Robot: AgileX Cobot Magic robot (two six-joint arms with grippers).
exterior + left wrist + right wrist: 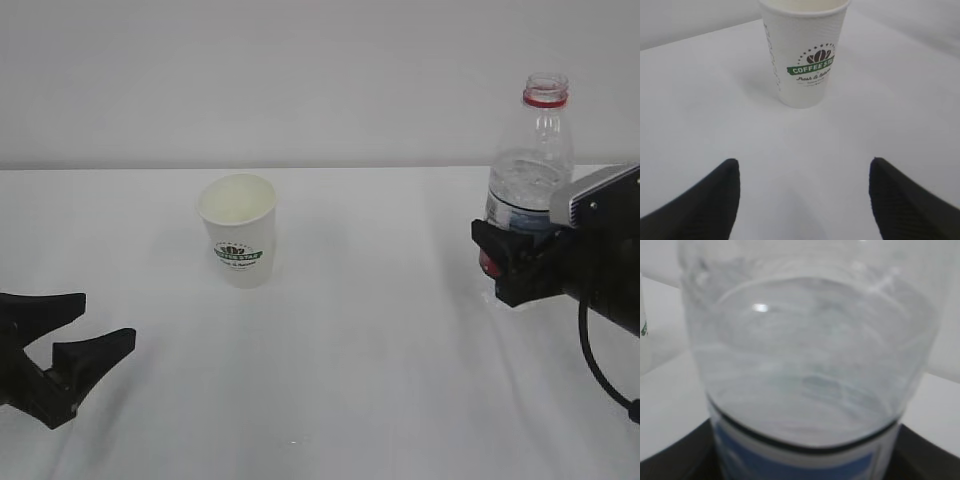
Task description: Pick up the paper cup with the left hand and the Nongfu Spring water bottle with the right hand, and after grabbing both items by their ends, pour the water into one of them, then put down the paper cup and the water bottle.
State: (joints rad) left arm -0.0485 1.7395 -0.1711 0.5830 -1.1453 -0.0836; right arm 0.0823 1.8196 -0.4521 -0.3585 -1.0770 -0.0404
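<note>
Paper cup (238, 243), white, green logo, upright on white bench (340, 380), mouth open, interior showing no contents; left pincer (78, 344) nearer the camera, fingers spread, empty, short of the cup. Nongfu Spring water bottle (532, 165), uncapped, red neck ring, upright at far right, clear water (810, 365) partway up; right pincer (506, 262) clamped around its labelled lower body.
</note>
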